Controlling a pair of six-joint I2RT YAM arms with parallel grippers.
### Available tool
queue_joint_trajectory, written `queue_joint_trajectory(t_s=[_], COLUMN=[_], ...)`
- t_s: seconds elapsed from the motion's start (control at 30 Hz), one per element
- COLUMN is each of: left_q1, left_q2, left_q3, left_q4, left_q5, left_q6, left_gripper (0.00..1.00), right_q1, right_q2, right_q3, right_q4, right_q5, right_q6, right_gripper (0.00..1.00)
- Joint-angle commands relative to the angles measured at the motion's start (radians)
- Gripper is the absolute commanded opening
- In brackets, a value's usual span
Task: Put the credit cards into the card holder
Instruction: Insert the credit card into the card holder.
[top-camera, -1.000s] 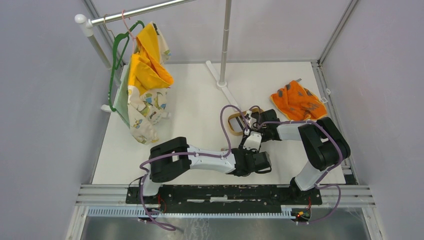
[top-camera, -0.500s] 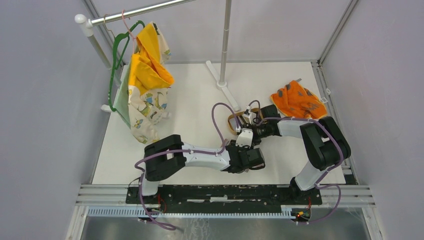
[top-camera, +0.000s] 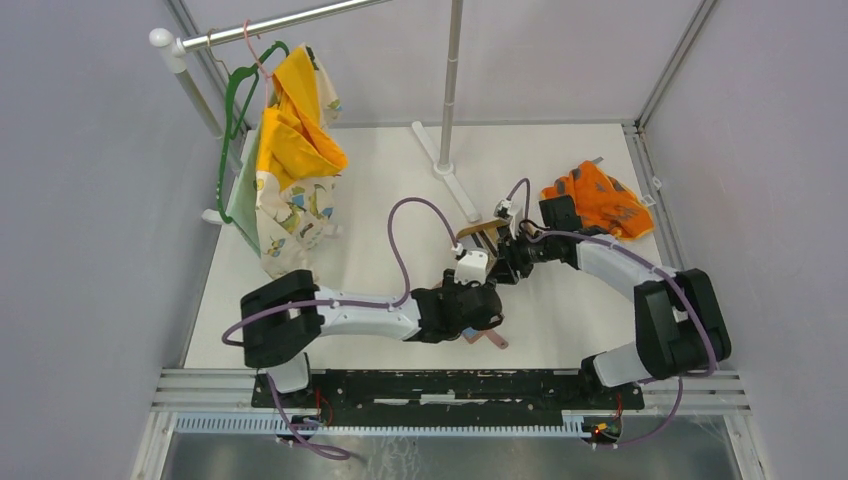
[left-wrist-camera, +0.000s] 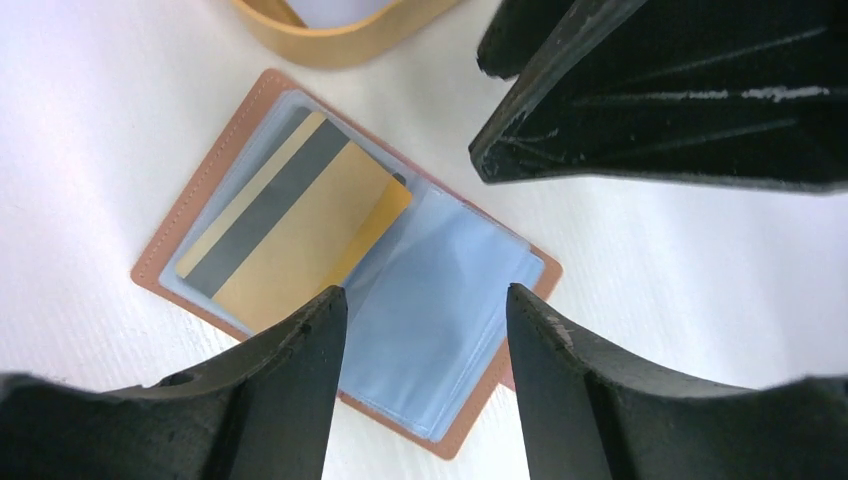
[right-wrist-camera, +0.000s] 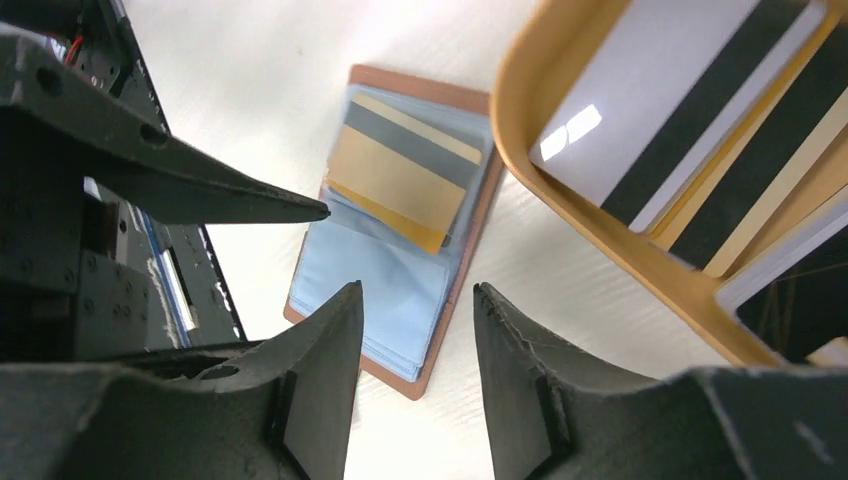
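The card holder is laid open on the table, just beside the tray. One card is tucked inside it; further cards are kept in the tray.

A fixed camera looks down from above and behind; both wrist cameras view the card holder closely.

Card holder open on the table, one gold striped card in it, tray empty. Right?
No. The tray is not empty: the right wrist view shows several cards lying in it. The card holder does lie open on the table with one gold striped card in it.
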Motion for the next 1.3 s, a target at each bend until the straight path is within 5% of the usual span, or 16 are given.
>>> queue_joint_trajectory(t_s=[0.0,0.13,0.23,0.3,0.57,1.27], left_q1=[0.006,0.097,0.312,0.409,0.480,0.494], left_q2=[-0.166,-0.308,-0.381,-0.378,-0.198,-0.103], left_q3=[-0.110,-0.286,-0.437,-0.479,-0.301,-0.313], left_q4=[0.242,0.381,0.547,0.596,0.417,0.366], left_q5=[0.023,0.138,0.455,0.604,0.574,0.592], left_q6=[0.180,0.253,0.246,0.231,0.328,0.322], left_gripper=[0.65,0.62,0.59,0.52,0.31,0.29], right_q1=[0.014,0.052,0.081,0.111,0.294,0.451], right_q2=[-0.141,-0.277,-0.347,-0.350,-0.147,0.023], right_q3=[-0.022,-0.144,-0.209,-0.216,-0.053,-0.013], right_q4=[0.022,0.080,-0.104,-0.142,-0.096,-0.002], right_q5=[-0.056,-0.120,-0.211,-0.204,0.019,0.454], right_q6=[-0.281,-0.640,-1.289,-1.467,-1.400,-1.258], right_gripper=[0.49,0.30,0.14,0.13,0.02,0.02])
